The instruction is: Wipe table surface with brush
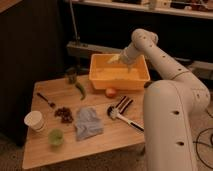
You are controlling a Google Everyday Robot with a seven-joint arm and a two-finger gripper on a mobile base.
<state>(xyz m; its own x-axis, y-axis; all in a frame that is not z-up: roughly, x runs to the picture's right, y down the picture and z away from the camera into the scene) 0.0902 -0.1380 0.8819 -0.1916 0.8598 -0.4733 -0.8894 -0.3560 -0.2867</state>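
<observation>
The table surface (107, 139) is a light-brown wooden plank top filling the lower left of the camera view. The brush (125, 119) lies on it near the right edge, its round whitish head toward the table's middle and its black-and-white handle pointing right toward the arm's base. My gripper (115, 59) hangs at the end of the white arm, over the far side of a yellow bin (119, 75). It is well behind the brush and apart from it.
A maroon-and-white striped block (124, 103) lies just behind the brush head, next to an orange fruit (110, 92). A grey cloth (87, 123), dark bits (63, 114), spoon (46, 99), green pepper (80, 90), dark jar (71, 75), white cup (34, 120) and green cup (56, 137) stand leftward.
</observation>
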